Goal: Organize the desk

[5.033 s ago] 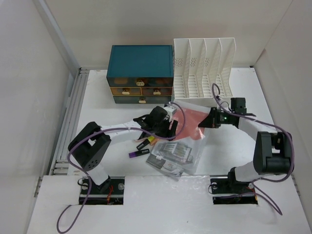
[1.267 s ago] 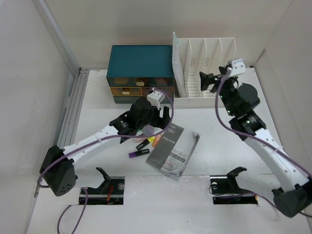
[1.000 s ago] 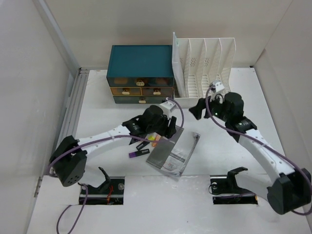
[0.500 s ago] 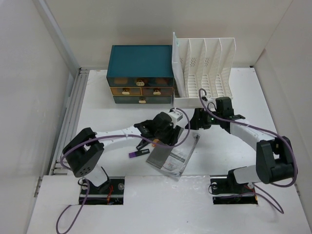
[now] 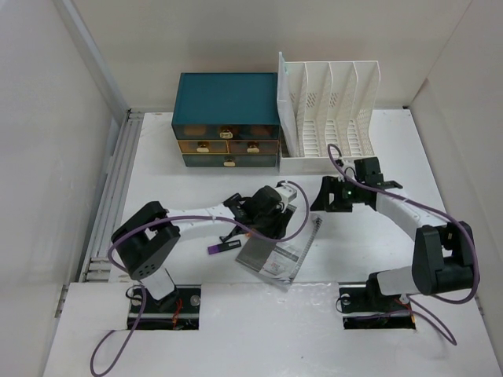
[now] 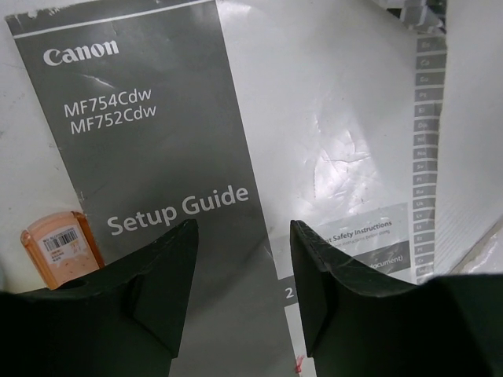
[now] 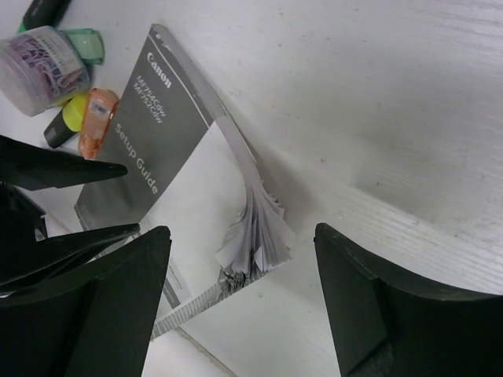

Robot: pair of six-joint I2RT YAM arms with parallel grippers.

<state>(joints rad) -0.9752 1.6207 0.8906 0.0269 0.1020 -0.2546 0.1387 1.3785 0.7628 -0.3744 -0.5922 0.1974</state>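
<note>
**A:** Two claws over one booklet. Why both?

**B:** My guess is a shared lift. The booklet lies flat on the desk, in front of the drawer box and the rack. A flat thing gives fingers no edge to take. The left claw hangs right over the grey cover. Its jaws are partly spread, with nothing between them but the print below.

**A:** Is it touching?

**B:** I cannot tell. It may be there to pin the cover so the booklet doesn't slide.

**A:** And the right claw?

**B:** It is spread wide and holds nothing. It is aimed at the edge where the pages fan up off the desk. That raised edge looks like the one place a finger could get under.

**A:** Where would the booklet go?

**B:** Probably a slot of the rack, at the back beside the drawer box. That is only judgement.

**A:** Is anything in the way?

**B:** An orange block sits at the cover's edge. A highlighter and a jar of clips lie near it, and a drag toward them could scatter all three. The loose pages might also splay if only a few get pinched.
</note>
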